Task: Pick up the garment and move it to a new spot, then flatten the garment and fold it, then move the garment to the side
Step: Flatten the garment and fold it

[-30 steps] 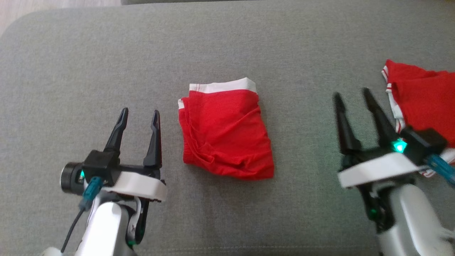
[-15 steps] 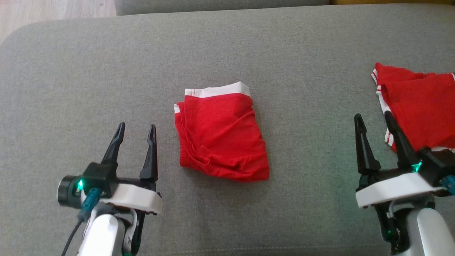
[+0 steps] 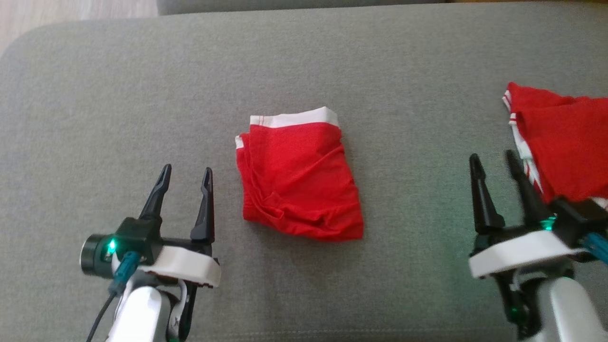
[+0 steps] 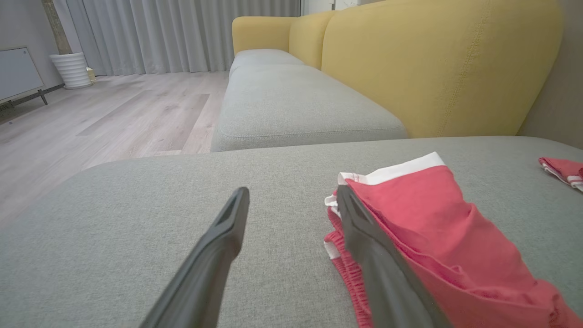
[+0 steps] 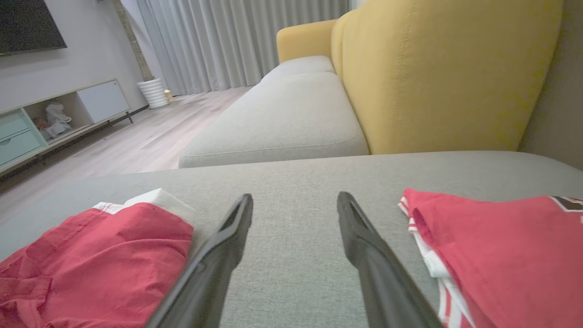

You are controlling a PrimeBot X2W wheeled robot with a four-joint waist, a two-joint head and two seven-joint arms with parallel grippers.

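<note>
Grey sofa cushion (image 3: 95, 95) takes up most of the head view, with pale wood floor (image 3: 28, 14) at the top left corner. Red garment (image 3: 299, 185) lies folded at centre frame, white waistband along its upper edge, wrinkles bunched at its lower left. Both my grippers are clear of it.

My left gripper (image 3: 186, 168) is at lower left of the frame, fingers spread, nothing between them. It's near the garment's left edge but apart from it. In the left wrist view the garment sits at the right, partly behind the finger on that side.

My right gripper (image 3: 492, 155) is at lower right, fingers spread too, empty, over bare cushion.

Second red garment (image 3: 565, 142), with white-and-red striped trim, lies at the right edge of the frame, cut by the border. My right gripper's outer finger overlaps its trim in the head view; can't tell if they touch. In the right wrist view the gap between the fingers shows bare cushion, folded garment lower left, second one lower right.

Background: yellow sofa back (image 5: 432, 68), grey curtains (image 5: 237, 41), white planter (image 5: 155, 93), low TV unit (image 5: 54, 118) at left.
</note>
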